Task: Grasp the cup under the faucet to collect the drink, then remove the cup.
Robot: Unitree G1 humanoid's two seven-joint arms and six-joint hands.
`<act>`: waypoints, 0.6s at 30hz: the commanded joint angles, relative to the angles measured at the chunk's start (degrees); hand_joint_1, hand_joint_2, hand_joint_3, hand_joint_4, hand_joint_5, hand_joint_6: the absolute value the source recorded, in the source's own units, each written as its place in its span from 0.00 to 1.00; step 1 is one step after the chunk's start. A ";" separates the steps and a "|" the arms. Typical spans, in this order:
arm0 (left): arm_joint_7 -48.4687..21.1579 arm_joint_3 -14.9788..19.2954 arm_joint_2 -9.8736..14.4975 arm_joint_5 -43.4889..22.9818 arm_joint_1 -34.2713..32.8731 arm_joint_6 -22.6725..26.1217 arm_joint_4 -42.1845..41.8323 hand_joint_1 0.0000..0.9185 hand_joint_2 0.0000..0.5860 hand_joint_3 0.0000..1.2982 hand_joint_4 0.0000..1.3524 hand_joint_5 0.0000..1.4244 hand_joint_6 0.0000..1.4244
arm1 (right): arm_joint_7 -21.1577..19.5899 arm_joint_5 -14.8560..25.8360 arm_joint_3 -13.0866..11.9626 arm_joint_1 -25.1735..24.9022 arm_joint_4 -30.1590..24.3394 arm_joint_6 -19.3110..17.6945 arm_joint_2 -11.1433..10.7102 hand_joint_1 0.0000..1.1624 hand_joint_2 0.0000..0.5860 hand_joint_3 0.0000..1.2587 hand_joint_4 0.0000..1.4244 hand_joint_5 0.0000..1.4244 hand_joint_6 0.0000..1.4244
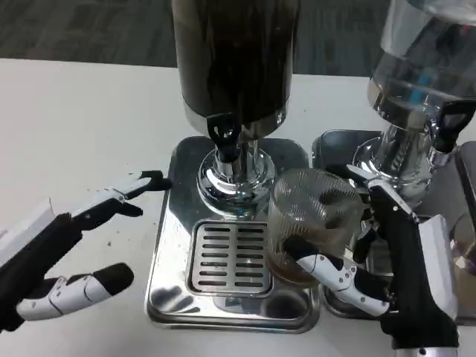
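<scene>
Item: ribbed clear cup, a little dark drink at its bottom, held above the right edge of the steel drip tray, right of the slotted grate and off to the right of the black faucet of the dark dispenser. Right hand wrapped around the cup, gripping it. Left hand hung empty with fingers spread, above the white table left of the tray. A second, clear dispenser stood at right.

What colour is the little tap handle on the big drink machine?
Black. The tap handle shows best in the head view, above the shiny silver spout.
</scene>
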 commanded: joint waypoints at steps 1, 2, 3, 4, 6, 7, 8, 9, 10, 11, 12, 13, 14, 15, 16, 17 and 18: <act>3.65 0.71 2.95 4.39 1.02 -6.15 0.96 0.00 0.26 0.04 0.00 0.00 0.12 | 0.26 1.10 -0.51 0.91 -2.85 -3.29 -0.15 0.54 0.40 0.42 0.47 0.60 0.81; 4.38 0.55 3.43 5.06 1.17 -6.98 1.12 0.00 0.25 0.03 0.00 0.00 0.11 | 0.46 1.24 -0.58 1.05 -3.00 -3.40 -0.15 0.54 0.40 0.42 0.47 0.60 0.81; 4.93 0.41 3.82 5.61 1.35 -7.72 1.17 0.00 0.25 0.02 0.00 0.00 0.11 | 0.77 1.20 -0.57 1.46 -3.66 -3.53 -0.29 0.54 0.40 0.42 0.47 0.60 0.81; 5.24 0.14 4.25 6.08 1.66 -8.47 1.05 0.00 0.24 0.02 0.00 0.00 0.11 | 0.98 1.16 -0.57 1.71 -4.07 -3.61 -0.36 0.54 0.40 0.42 0.47 0.60 0.81; 6.05 -0.52 4.95 6.69 2.12 -9.43 0.96 0.00 0.23 0.02 0.00 0.00 0.10 | 1.31 1.45 -0.61 2.32 -4.81 -3.99 -0.30 0.55 0.40 0.42 0.47 0.60 0.81; 6.38 -1.00 5.31 6.77 2.43 -9.73 0.80 0.00 0.23 0.02 0.00 0.00 0.10 | 1.46 1.51 -0.71 2.51 -5.09 -4.11 -0.28 0.55 0.40 0.42 0.48 0.60 0.81; 6.63 -1.53 5.68 6.68 2.91 -10.05 0.62 0.00 0.23 0.02 0.00 0.00 0.10 | 1.71 1.68 -0.79 2.80 -5.51 -4.12 -0.25 0.55 0.40 0.42 0.48 0.60 0.82; 6.92 -1.99 6.01 6.61 3.26 -10.25 0.47 0.00 0.23 0.02 0.00 0.00 0.10 | 1.87 1.78 -0.89 3.15 -5.98 -4.29 -0.30 0.56 0.40 0.42 0.48 0.60 0.82; 7.11 -2.42 6.34 6.49 3.61 -10.42 0.35 0.00 0.23 0.02 0.00 0.00 0.10 | 2.08 1.88 -0.90 3.59 -6.49 -4.47 -0.36 0.56 0.40 0.43 0.48 0.61 0.82; 7.30 -2.83 6.63 6.44 4.02 -10.64 0.21 0.00 0.23 0.02 0.00 0.00 0.10 | 2.27 1.94 -0.91 3.92 -6.85 -4.59 -0.38 0.56 0.40 0.43 0.48 0.61 0.83; 7.49 -3.11 6.85 6.43 4.26 -10.78 0.13 0.00 0.23 0.01 0.00 0.00 0.10 | 2.57 2.00 -0.86 4.27 -7.22 -4.86 -0.49 0.56 0.40 0.43 0.48 0.61 0.83; 7.65 -3.44 7.07 6.33 4.58 -10.88 -0.01 0.00 0.23 0.01 0.00 0.00 0.10 | 2.67 1.75 -0.82 4.72 -7.62 -5.01 -0.50 0.56 0.40 0.43 0.48 0.61 0.83; 7.82 -3.77 7.25 6.15 5.08 -11.04 -0.23 0.00 0.23 0.01 0.00 0.00 0.10 | 3.02 2.01 -0.75 5.03 -7.74 -5.23 -0.57 0.56 0.40 0.43 0.48 0.61 0.83; 8.07 -4.13 7.46 6.00 5.54 -11.17 -0.44 0.00 0.23 0.01 0.00 0.00 0.10 | 3.31 2.24 -0.74 5.24 -7.78 -5.40 -0.60 0.56 0.40 0.43 0.48 0.61 0.83; 8.27 -4.41 7.66 5.85 5.97 -11.33 -0.68 0.00 0.23 0.01 0.00 0.00 0.10 | 3.40 2.36 -0.79 5.53 -7.91 -5.56 -0.55 0.56 0.40 0.43 0.48 0.61 0.83; 8.48 -4.63 7.84 5.77 6.23 -11.42 -0.83 0.00 0.23 0.01 0.00 0.00 0.09 | 3.68 2.39 -0.80 5.92 -8.24 -5.75 -0.66 0.56 0.40 0.43 0.48 0.61 0.83; 8.57 -4.86 8.14 5.59 6.52 -11.48 -1.05 0.00 0.23 0.01 0.00 0.00 0.09 | 3.83 2.46 -0.82 6.49 -8.61 -6.06 -0.69 0.56 0.40 0.43 0.48 0.61 0.83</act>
